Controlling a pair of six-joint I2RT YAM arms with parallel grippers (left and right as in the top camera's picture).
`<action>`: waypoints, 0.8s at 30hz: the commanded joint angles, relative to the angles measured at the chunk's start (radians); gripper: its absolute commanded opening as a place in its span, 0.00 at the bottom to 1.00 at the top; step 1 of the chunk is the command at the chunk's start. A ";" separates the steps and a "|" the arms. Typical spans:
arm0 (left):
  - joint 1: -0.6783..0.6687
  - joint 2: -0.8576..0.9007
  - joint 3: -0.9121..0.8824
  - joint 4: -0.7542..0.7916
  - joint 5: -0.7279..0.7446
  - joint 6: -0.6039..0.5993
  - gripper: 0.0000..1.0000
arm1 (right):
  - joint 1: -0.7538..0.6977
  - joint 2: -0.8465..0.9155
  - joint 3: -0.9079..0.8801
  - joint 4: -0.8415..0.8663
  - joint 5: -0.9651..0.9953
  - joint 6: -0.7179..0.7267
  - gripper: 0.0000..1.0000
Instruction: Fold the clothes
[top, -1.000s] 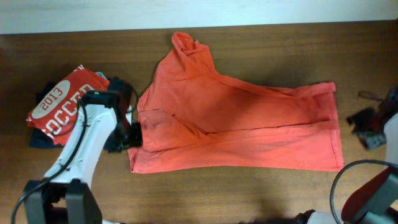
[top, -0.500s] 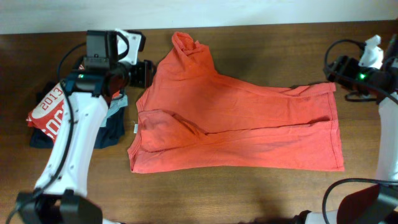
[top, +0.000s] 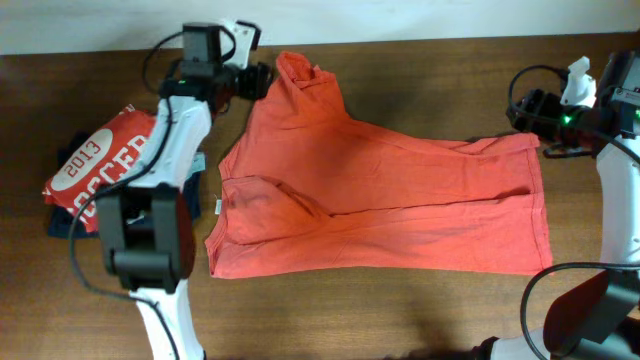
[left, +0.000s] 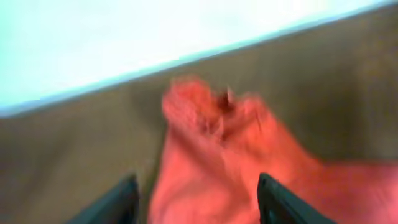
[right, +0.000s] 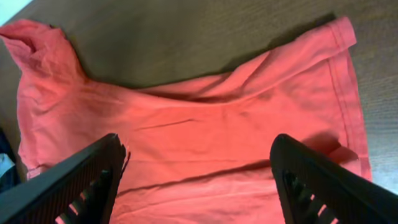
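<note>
Orange-red T-shirt (top: 400, 200) lies spread on the wooden table (top: 420, 70), mid-table, creased, with a long fold running across it. Its bunched far end (top: 296, 68) points at the table's back edge. The left gripper (top: 256, 80) hovers just beside that bunch; the left wrist view is blurred, but its fingers stand apart with nothing clasped between them. The right gripper (top: 522, 108) hangs near the shirt's far right corner, jaws spread wide over the cloth and gripping nothing. At the left, close beside the spread shirt, a red shirt (top: 95, 165) printed "2013" sits atop dark garments (top: 68, 225).
</note>
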 joint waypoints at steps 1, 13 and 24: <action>-0.030 0.082 0.030 0.095 0.021 0.019 0.58 | 0.009 -0.004 0.013 -0.011 0.018 -0.011 0.77; -0.067 0.264 0.030 0.414 -0.051 0.015 0.48 | 0.009 -0.004 0.011 -0.076 0.078 -0.011 0.76; -0.068 0.332 0.030 0.510 -0.104 0.008 0.40 | 0.009 -0.004 0.011 -0.109 0.081 -0.012 0.71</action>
